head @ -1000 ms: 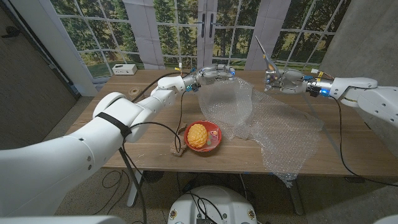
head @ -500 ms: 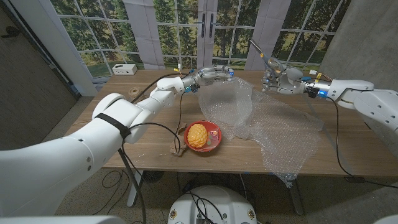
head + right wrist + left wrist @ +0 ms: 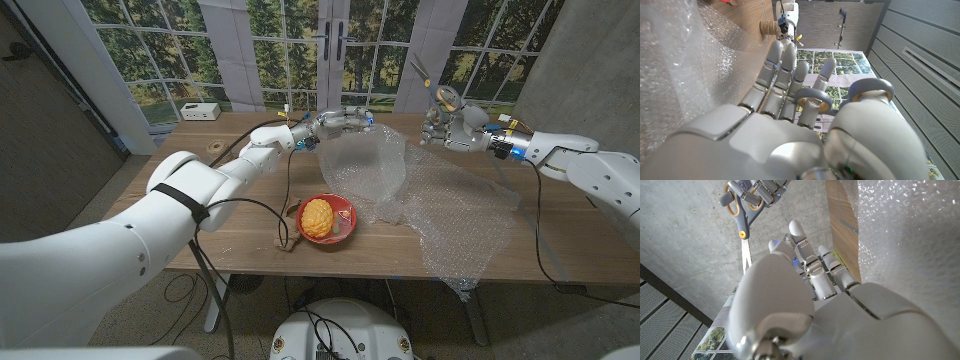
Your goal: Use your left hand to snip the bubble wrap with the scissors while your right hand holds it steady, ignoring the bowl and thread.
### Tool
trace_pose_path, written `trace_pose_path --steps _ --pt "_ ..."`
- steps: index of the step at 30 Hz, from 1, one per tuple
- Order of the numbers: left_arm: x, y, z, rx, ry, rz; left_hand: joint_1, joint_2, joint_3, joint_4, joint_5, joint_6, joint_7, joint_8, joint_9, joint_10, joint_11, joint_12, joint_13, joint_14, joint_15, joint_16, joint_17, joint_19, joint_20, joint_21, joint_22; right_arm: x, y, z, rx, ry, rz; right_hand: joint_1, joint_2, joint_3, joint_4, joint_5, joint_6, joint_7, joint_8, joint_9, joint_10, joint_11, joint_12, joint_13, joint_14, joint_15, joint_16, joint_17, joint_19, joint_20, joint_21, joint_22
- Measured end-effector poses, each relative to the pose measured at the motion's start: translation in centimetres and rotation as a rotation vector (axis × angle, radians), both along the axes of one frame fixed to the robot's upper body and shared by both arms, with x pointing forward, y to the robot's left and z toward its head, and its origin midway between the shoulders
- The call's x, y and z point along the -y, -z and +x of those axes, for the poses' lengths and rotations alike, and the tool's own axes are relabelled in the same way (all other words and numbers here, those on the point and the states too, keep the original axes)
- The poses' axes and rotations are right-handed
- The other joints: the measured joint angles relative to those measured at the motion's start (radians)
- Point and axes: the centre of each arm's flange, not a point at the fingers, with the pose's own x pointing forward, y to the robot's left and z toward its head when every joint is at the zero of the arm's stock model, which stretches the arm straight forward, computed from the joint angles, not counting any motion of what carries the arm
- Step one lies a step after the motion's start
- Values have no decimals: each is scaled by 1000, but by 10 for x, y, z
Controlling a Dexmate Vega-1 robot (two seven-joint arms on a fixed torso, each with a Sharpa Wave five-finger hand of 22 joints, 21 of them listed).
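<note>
A clear sheet of bubble wrap (image 3: 440, 200) lies over the table's right half and hangs off the front edge. Its far left edge stands raised up to my left hand (image 3: 343, 121), which is empty above it at the table's far middle. The left hand (image 3: 805, 295) grips nothing, with the wrap (image 3: 910, 235) beside its fingers. My right hand (image 3: 458, 128) hovers over the wrap's far right part and grips the grey and orange scissors (image 3: 443, 98), blades pointing up. The left wrist view shows the scissors (image 3: 742, 210) just beyond my left fingers. Grey handle loops (image 3: 812, 96) sit among my right hand's (image 3: 780, 130) fingers above the wrap (image 3: 675, 65).
A red bowl (image 3: 345, 207) with a yellow lump in it stands near the front edge, left of the wrap. A spool of thread (image 3: 213, 148) lies on the table's left side, and a white box (image 3: 200, 110) sits at the far left corner.
My right hand has risen slightly and turned the scissors, so the handles now stand higher. The left hand and the wrap have barely moved.
</note>
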Motion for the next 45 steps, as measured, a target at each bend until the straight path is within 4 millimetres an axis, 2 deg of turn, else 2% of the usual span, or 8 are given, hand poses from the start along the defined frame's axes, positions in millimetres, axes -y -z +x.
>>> trace_pose_path --steps 8,12,19,22,32,40,43,45 --pt "-4 3 -1 4 7 -6 0 0 0 0 0 5 5 0 0 0 0 0 0 0 0 0 0 0 0 0 0 -1 0 -2 7 -18 8 -88 -17 -57 37 6 -16 -2 -89 -70 -12 -12 -12 -9 -44 11 -34 -6 -23 23 -15 -33" --pt "-6 4 -1 7 12 -8 0 0 0 0 0 5 5 0 0 0 0 0 0 0 0 0 0 0 0 0 0 -2 0 -4 8 -25 9 -122 -24 -77 53 6 -14 5 -108 -89 -15 -13 -19 -16 -49 9 -37 -13 -29 29 -23 -43" --pt "-9 6 -2 11 18 -13 0 0 0 0 -4 5 5 0 0 0 0 0 0 0 0 0 0 0 0 0 0 -4 0 -5 5 -37 7 -171 -35 -117 73 13 -52 45 -155 -126 -51 19 -31 -29 -74 12 -63 -25 -45 44 -33 -61" --pt "-10 7 -2 13 19 -15 0 0 0 0 -4 5 5 0 0 0 0 0 0 0 0 0 4 0 0 0 0 -5 1 -6 3 -44 5 -182 -35 -129 77 21 -68 43 -172 -141 -56 24 -35 -38 -81 12 -70 -27 -45 45 -33 -67" --pt "-13 9 -2 12 17 -23 0 0 4 -4 -4 5 5 0 0 0 0 -3 0 0 0 0 5 0 0 0 0 -5 2 -9 0 -48 7 -204 -33 -144 85 27 -80 55 -185 -167 -68 30 -42 -48 -81 12 -78 -32 -45 44 -36 -79" --pt "-19 8 -3 63 -9 -52 -2 -1 4 -4 -4 -14 9 -5 14 -9 -9 -8 5 -22 4 0 27 -62 3 -19 0 0 6 -12 -7 -32 13 -197 -26 -144 85 35 -80 55 -189 -188 -68 30 -50 -62 -81 12 -82 -40 -45 44 -40 -87" --pt "-24 10 -4 97 -33 -58 -27 2 3 -3 -4 -28 2 -18 14 -8 -15 -13 -2 -50 16 0 42 -90 22 -31 0 2 7 -14 -7 -26 14 -190 -20 -148 81 35 -80 56 -189 -195 -70 31 -50 -62 -81 12 -82 -40 -45 44 -40 -90" --pt "-29 13 -3 109 -56 -60 -57 7 -3 15 -4 -45 -7 -33 12 -15 -22 -21 -7 -87 25 -9 53 -114 45 -37 -1 3 8 -15 -5 -23 13 -186 -16 -148 81 35 -80 56 -189 -200 -70 31 -50 -65 -81 12 -82 -40 -45 44 -40 -93"
